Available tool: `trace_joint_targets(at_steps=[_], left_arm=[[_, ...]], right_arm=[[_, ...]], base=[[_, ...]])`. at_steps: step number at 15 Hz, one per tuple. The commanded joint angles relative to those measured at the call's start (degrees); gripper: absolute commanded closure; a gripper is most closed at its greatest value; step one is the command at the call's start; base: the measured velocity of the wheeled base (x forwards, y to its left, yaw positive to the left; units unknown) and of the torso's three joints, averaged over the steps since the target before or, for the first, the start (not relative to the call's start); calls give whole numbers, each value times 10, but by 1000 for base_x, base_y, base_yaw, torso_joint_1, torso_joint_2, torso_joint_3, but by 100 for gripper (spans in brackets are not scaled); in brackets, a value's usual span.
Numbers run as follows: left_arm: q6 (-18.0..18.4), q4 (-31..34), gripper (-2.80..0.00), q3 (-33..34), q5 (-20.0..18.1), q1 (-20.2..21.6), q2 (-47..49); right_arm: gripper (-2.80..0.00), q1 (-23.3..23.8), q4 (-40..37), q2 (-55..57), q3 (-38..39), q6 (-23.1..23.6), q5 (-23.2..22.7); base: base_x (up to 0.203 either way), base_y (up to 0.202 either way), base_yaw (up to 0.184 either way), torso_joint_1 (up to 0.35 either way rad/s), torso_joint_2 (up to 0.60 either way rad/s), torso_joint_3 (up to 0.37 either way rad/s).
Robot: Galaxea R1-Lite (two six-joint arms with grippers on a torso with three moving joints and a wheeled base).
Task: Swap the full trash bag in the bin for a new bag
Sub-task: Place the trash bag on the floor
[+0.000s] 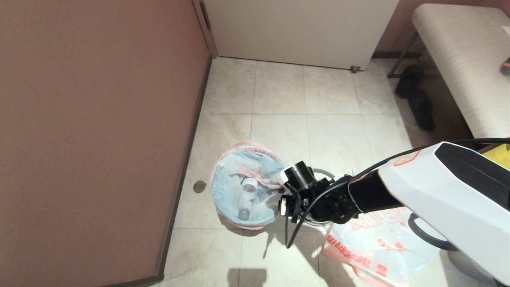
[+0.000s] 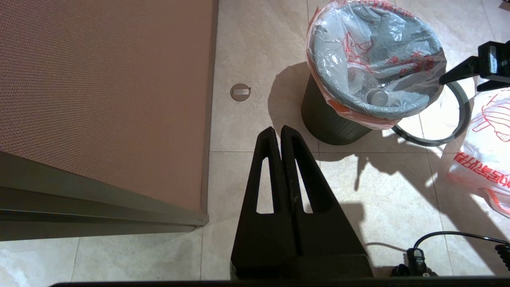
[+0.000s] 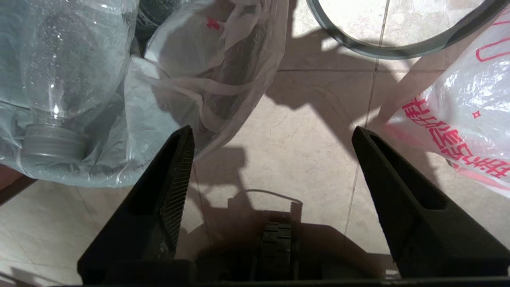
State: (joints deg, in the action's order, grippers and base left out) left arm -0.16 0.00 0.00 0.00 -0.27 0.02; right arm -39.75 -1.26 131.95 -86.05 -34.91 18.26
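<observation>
The black bin [image 1: 235, 222] [image 2: 326, 119] stands on the tile floor by the brown wall. The full trash bag [image 1: 245, 179] [image 2: 374, 59] lines it, its pink edge folded over the rim and clear bottles inside. The grey ring rim [image 2: 458, 119] [image 3: 378, 50] lies on the floor beside the bin. The new bag [image 1: 370, 243] [image 3: 458, 119], white with red print, lies flat to the right. My right gripper [image 1: 281, 197] [image 3: 273, 133] is open at the bin's right edge, and a loose flap of the full bag [image 3: 207, 79] hangs by one finger. My left gripper [image 2: 281, 129] is shut and empty.
A brown wall [image 1: 99, 139] runs along the left and a white door [image 1: 299, 28] closes the back. A padded bench [image 1: 462, 59] with black slippers [image 1: 418, 99] under it is at the far right. A round floor cap [image 1: 199, 186] sits near the wall.
</observation>
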Motion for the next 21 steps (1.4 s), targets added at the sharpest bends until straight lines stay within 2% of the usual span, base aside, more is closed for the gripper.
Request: trace_joint_targets(at_steps=[1,4,10,13,14,16,19,20,21], left_arm=[[0,0,0,0,0,0,0],[0,0,0,0,0,0,0],[0,0,0,0,0,0,0],[0,0,0,0,0,0,0],[0,0,0,0,0,0,0],[0,0,0,0,0,0,0],[0,0,0,0,0,0,0],[0,0,0,0,0,0,0],[0,0,0,0,0,0,0]], right_arm=[[-280,2,-1,-2,-3,2,0],[-280,-14,4,-4,-9,-2,-2],[-280,-15,-14,101,-137,-49,4],[-280,-18,-97,136,-197,-106,5],[0,-18,-121,144,-212,-125,5],[0,-21,-144,155,-230,-143,5],[0,-25,-147,156,-245,-140,7],[0,-22,-150,156,-256,-124,17],[0,-19,-148,156,-258,-89,34]], base=[[0,0,0,0,0,0],[0,0,0,0,0,0],[0,0,0,0,0,0],[0,0,0,0,0,0],[0,0,0,0,0,0],[0,0,0,0,0,0],[0,0,0,0,0,0],[0,0,0,0,0,0],[0,0,0,0,0,0]])
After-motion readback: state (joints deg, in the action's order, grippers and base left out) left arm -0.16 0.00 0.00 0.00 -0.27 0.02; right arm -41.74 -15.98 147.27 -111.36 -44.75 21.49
